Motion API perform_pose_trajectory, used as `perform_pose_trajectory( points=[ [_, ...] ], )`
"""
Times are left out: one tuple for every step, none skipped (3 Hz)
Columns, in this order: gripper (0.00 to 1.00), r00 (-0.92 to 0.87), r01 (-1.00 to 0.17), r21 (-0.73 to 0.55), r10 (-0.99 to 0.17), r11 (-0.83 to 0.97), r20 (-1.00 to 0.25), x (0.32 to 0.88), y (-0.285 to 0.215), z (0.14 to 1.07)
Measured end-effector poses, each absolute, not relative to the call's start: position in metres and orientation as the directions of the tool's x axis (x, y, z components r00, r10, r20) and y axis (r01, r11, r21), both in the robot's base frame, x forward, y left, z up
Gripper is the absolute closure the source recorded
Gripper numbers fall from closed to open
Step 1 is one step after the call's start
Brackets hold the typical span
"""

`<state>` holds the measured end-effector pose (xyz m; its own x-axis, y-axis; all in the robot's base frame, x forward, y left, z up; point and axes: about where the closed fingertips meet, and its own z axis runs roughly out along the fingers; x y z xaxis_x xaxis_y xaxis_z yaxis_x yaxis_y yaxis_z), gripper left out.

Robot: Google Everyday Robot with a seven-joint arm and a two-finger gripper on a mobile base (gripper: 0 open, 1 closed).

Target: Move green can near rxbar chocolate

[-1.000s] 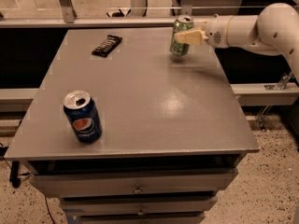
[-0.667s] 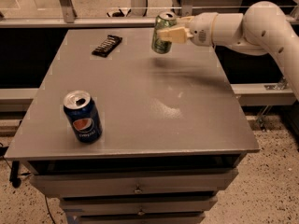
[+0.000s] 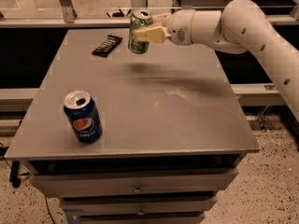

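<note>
I am carrying the pale green drink can (image 3: 136,42) in my closed cream two-finger gripper, holding it above the grey metal table (image 3: 187,120), near the black-wrapped rxbar chocolate (image 3: 107,45).

Pale green can (image 3: 138,31), darker scribbled markings, silver top, clasped in the cream hand (image 3: 148,27) above the grey counter (image 3: 187,115) at 12 o'clock. Black rxbar chocolate (image 3: 107,45), pale lettering, at 11 o'clock. Blue Pepsi can (image 3: 82,116), red-white-blue roundel, at 8 o'clock.
</note>
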<state>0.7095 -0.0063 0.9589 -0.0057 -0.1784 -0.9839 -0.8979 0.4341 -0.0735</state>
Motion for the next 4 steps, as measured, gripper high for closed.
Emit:
perform_pose_trajectory(
  points=[
    [1.00, 0.017, -0.883, -0.090, -0.162, 0.460, -0.987, 0.716, -0.005, 0.966],
    [1.00, 0.055, -0.871, -0.142, -0.195, 0.470, -0.979, 0.745, 0.002, 0.968],
    [1.00, 0.088, -0.871, -0.189, -0.234, 0.453, -0.968, 0.781, 0.020, 0.974],
    [1.00, 0.091, -0.891, -0.200, -0.272, 0.407, -0.958, 0.795, 0.047, 0.969]
  ],
)
